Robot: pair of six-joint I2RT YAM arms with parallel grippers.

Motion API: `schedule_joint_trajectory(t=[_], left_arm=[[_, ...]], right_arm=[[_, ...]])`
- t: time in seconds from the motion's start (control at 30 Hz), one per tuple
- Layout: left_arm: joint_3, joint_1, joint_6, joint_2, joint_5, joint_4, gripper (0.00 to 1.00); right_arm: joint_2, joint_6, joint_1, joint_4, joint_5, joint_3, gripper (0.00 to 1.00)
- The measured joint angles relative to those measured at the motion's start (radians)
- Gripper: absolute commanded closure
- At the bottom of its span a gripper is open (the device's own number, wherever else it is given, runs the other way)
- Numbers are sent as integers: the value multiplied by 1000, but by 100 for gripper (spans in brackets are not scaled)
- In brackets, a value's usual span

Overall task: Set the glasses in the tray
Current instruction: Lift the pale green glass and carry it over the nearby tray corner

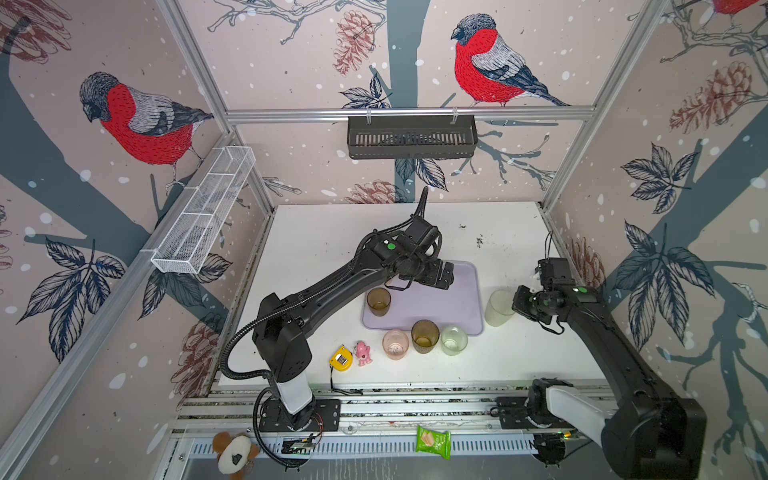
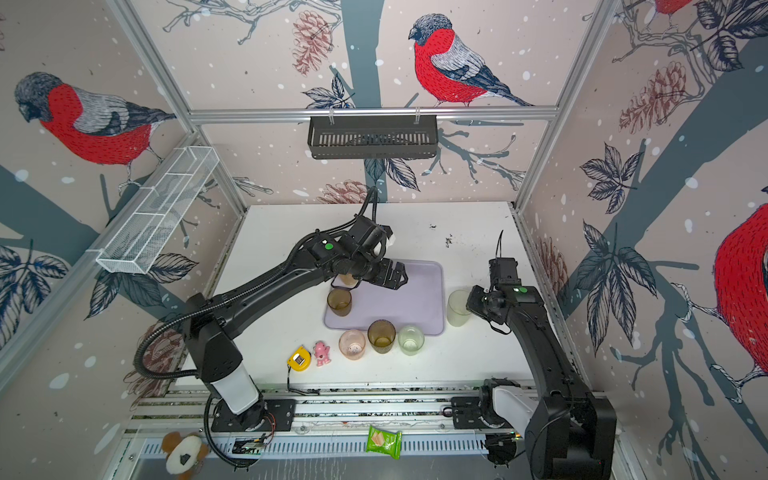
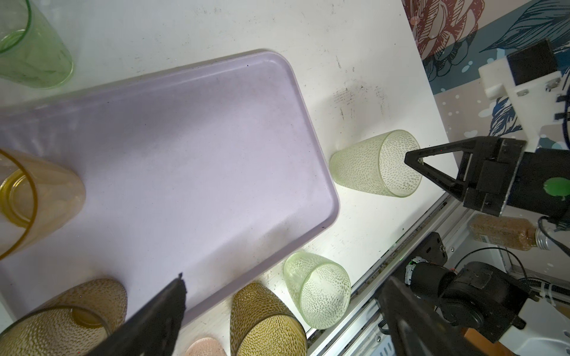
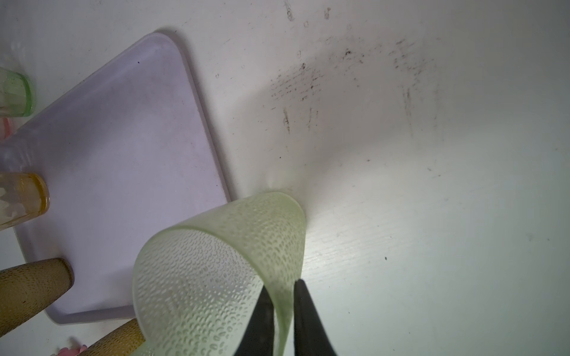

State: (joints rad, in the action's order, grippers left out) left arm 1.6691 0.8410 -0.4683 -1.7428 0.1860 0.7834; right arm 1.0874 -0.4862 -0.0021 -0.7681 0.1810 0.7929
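**Right hand [image 4: 282, 285] pinches pale glass [image 1: 498, 308] beside tray [image 1: 436, 309]**

It stands on the table [image 1: 332, 232] just right of the tray, its wall clenched between the fingers. The left hand [image 1: 445, 275], spread wide, hangs over the tray near a brown glass [image 1: 378, 302]. Wrist views add an amber glass [image 3: 18, 200] there, mostly under the arm from above

black jointed arms [image 1: 332, 286], white lower links [image 1: 295, 392], green round stickers [image 1: 390, 246], corrugated black cable [image 1: 223, 357]

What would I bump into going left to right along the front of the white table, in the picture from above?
yellow tape measure → pink toy → pink glass → brown glass → pale green glass → tall frosted glass, standing further back beside the tray.
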Motion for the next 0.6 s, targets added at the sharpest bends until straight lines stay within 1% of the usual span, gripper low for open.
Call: schedule_joint_trajectory(t=[0.6], left_arm=[[-8, 0, -4, 2, -4, -16, 1]], right_arm=[[-1, 14, -1, -2, -36, 0, 95]])
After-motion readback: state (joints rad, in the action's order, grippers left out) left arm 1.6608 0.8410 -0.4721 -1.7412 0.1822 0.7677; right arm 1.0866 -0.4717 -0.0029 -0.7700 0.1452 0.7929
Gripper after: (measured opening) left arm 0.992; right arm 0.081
